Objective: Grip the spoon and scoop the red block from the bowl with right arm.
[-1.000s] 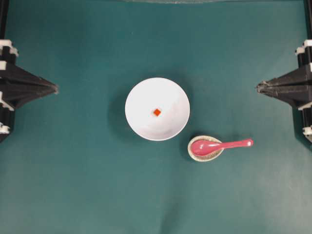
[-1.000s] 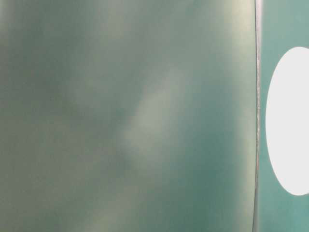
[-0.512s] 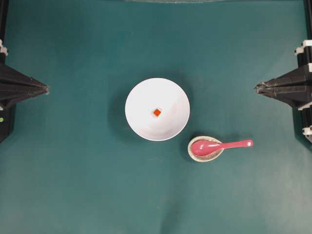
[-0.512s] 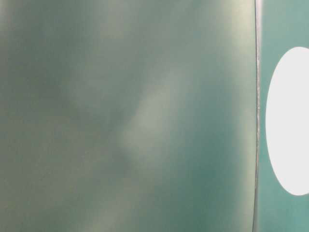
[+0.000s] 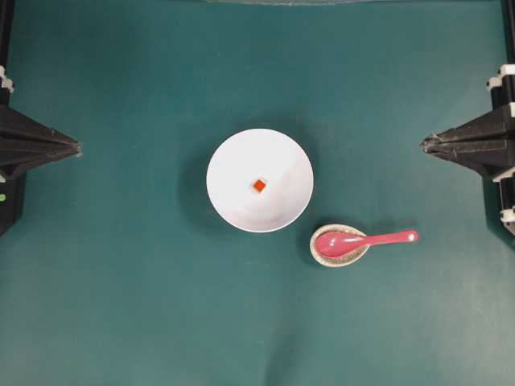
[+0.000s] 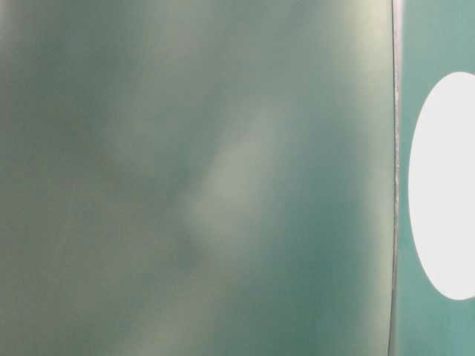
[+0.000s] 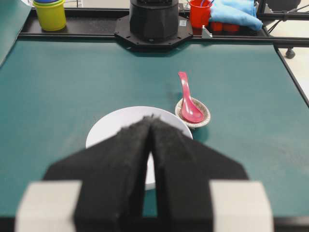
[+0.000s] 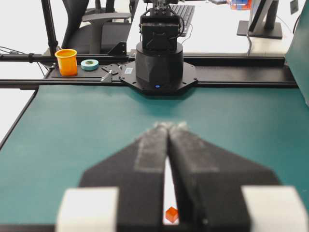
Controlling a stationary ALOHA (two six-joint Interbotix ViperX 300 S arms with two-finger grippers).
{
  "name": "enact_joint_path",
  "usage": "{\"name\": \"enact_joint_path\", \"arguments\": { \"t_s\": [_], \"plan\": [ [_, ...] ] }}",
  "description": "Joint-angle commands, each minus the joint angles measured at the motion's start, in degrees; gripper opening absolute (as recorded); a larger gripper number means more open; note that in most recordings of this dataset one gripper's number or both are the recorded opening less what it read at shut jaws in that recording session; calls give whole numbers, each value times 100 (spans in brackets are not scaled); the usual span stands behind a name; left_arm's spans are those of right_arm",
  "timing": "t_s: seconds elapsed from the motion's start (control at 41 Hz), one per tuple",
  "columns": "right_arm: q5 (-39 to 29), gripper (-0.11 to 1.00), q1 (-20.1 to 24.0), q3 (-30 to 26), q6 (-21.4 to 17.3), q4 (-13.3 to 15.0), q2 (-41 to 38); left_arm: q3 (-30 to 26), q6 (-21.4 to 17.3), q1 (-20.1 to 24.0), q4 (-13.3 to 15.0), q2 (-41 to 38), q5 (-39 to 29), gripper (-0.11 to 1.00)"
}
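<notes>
Right hand (image 5: pixel 425 145) at the right edge of the overhead view, fingers pressed together to a point, holding nothing, touching nothing. In the right wrist view, same hand (image 8: pixel 170 126) with the two dark fingers (image 8: pixel 149 159) meeting at the tips, only a thin slit lower down. Left hand (image 5: pixel 77 147) at the opposite edge, likewise closed to a point and empty; in its own wrist view (image 7: pixel 150 119) fingers together at the tips.

Spoon (image 5: pixel 362 240) well apart from the right hand, nearer the viewer's side of the tabletop (image 5: pixel 129 305) and toward the middle. Oval scoop resting in a small speckled dish (image 5: pixel 339 256), handle lying level and pointing toward the right hand's side, its end past the dish rim. From the left wrist view, spoon (image 7: pixel 188 99) in the dish (image 7: pixel 192 121) just beyond the bowl (image 7: pixel 108 130).

Bowl (image 5: pixel 259 180) near the middle of the tabletop, between the two hands, just beside the dish without touching it. Red block (image 5: pixel 259 185) near the bowl's centre, alone on the white floor; glimpsed through the slit of the right hand as a small orange-red cube (image 8: pixel 171 214).

Table-level view blurred green, with only a white oval patch at its right edge.
</notes>
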State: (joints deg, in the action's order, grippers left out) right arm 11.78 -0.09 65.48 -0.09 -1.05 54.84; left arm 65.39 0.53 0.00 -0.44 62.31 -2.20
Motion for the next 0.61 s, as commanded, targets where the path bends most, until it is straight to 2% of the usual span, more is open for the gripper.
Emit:
{"name": "enact_joint_path", "arguments": {
  "t_s": [0.0,0.317,0.488,0.585],
  "plan": [
    [0,12,-9,-167,-9,-70,-70,-149,9,-9,-9,-62,18,0],
    [-26,41,-9,-202,-88,-272,-176,-141,18,-9,-9,-70,18,0],
    [-158,52,-9,-193,-132,-334,-193,-149,18,0,-18,-62,26,0],
    [-246,55,-9,-202,-132,-325,-185,-149,26,-9,-18,-62,26,0]
  ]
}}
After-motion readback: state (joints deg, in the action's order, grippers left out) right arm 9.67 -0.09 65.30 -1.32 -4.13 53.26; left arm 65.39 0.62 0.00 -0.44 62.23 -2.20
